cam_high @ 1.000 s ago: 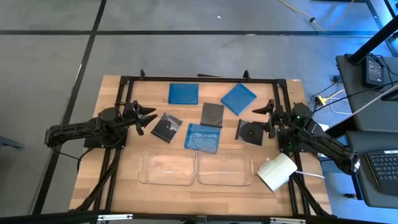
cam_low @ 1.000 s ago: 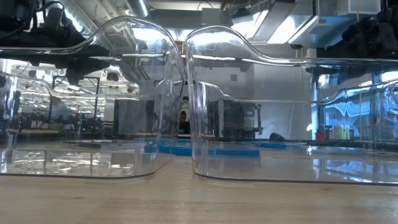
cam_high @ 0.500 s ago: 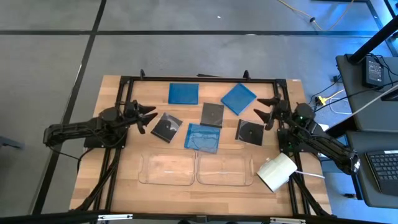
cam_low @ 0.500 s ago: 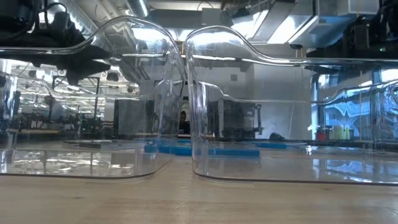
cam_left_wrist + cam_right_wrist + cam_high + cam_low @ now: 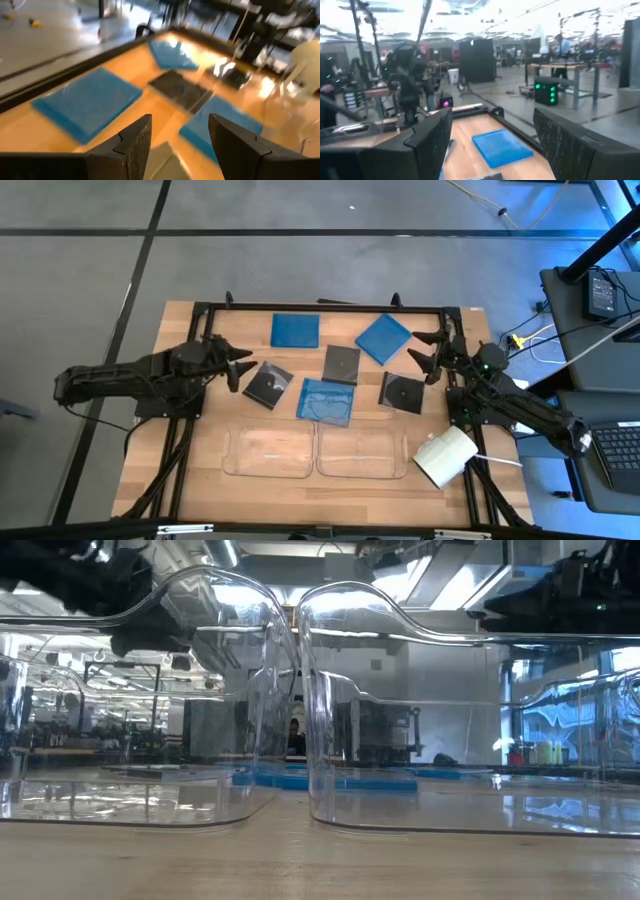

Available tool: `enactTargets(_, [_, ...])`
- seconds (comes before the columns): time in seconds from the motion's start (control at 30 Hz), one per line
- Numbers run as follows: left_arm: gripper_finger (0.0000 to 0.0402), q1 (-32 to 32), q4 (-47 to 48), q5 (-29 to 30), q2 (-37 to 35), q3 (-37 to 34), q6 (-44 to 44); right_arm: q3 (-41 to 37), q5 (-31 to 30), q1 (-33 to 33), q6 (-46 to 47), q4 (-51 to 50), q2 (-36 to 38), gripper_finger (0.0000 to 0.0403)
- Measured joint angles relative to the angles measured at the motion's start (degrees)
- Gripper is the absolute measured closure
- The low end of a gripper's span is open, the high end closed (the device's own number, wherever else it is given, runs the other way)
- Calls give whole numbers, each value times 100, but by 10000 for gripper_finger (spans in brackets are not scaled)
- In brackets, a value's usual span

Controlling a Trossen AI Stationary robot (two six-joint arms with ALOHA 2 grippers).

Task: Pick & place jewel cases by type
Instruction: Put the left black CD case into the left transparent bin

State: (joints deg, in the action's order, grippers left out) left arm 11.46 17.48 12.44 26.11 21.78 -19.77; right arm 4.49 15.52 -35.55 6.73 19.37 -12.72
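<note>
Wooden table (image 5: 200, 480) with a black frame, two clear trays (image 5: 315, 452) side by side at its near edge, both without cases in them. All six cases lie beyond the trays: blue case (image 5: 295, 331) and tilted blue case (image 5: 383, 338) farthest from them, third blue case (image 5: 325, 401) just beyond them, black cases (image 5: 268, 384) (image 5: 341, 365) (image 5: 402, 393) in between. Left gripper (image 5: 238, 368) hovers just beside the black case on the trays' left side, fingers (image 5: 132, 145) apart, holding nothing. Right gripper (image 5: 427, 352) near the black case on the right side, fingers spread wide, nothing held. Judgement: drop the left straight onto the case edges, pinch flat, lift level, one colour per tray.
</note>
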Motion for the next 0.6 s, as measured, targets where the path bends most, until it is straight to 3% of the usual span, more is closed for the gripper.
enactTargets(0.13, [210,0,943,-11,788,736,132,339,65,0,-174,128,-974,119])
enactTargets(0.3, [210,0,2034,-13,1528,1316,60,1416,106,149,-859,-366,-2283,119])
enactTargets(0.47, [210,0,2657,-154,1992,1473,18,2712,109,488,-1885,-1107,-3685,119])
enactTargets(0.6, [210,0,3083,-395,2262,1473,-92,3466,116,759,-2644,-1149,-4820,119])
